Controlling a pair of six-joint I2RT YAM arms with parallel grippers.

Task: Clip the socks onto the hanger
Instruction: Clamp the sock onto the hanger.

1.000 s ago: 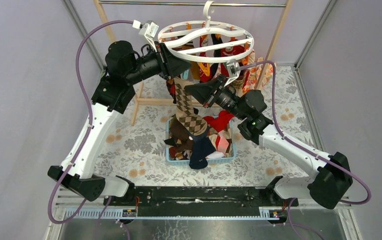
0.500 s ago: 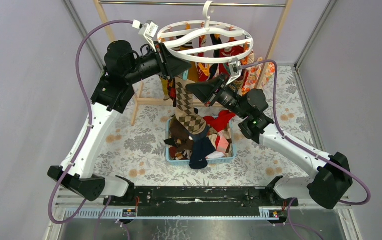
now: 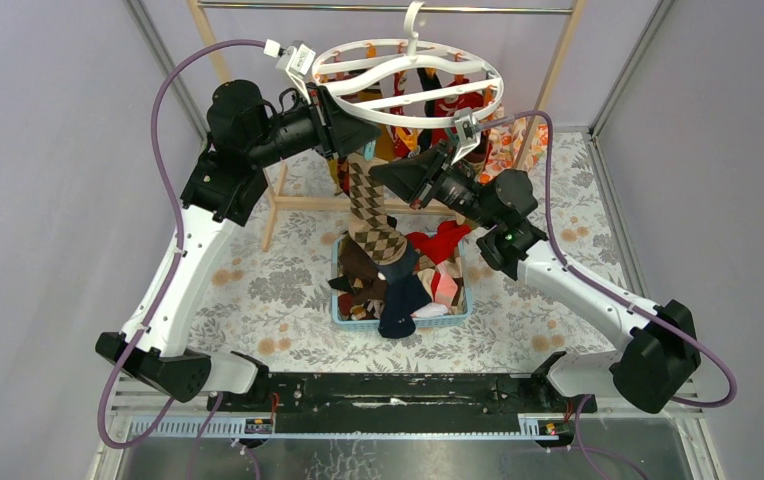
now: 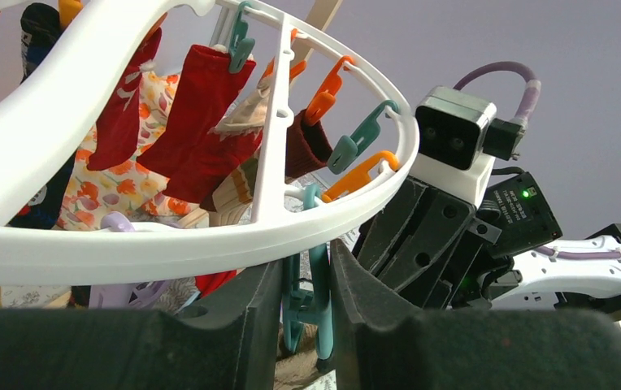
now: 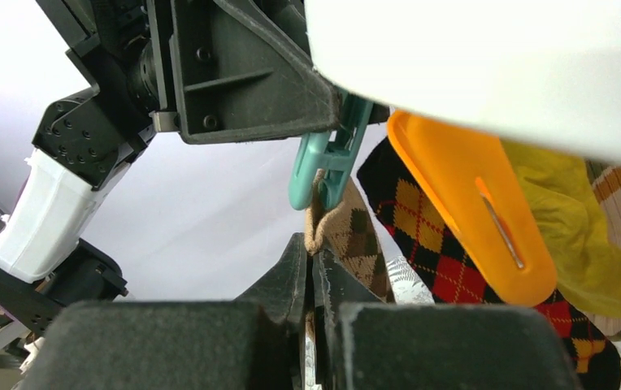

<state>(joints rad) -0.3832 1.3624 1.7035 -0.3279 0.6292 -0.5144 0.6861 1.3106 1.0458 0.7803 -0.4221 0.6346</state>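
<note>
Rise of the right pincer (image 5: 313, 280) toward the hanger (image 4: 169, 244) over the last second, fingers pressed tight on the cuff of the brown argyle sock (image 5: 348, 236). Cuff now just under the mouth of the teal clip (image 5: 327, 158), touching or nearly touching its tips; hard to say whether already between them. Left pincer (image 4: 306, 272) clenched around that same clip below the white ring, barely shifted meanwhile. Slight tilt of the hanger as well. Rest of the sock trailing down to the basket (image 3: 343, 318) of other socks on the tabletop (image 3: 258, 285). For the task: feeding nearly done, not yet clipped by the look of it. Next, probably a small push upward, then easing of the left squeeze to bite the fabric.
</note>
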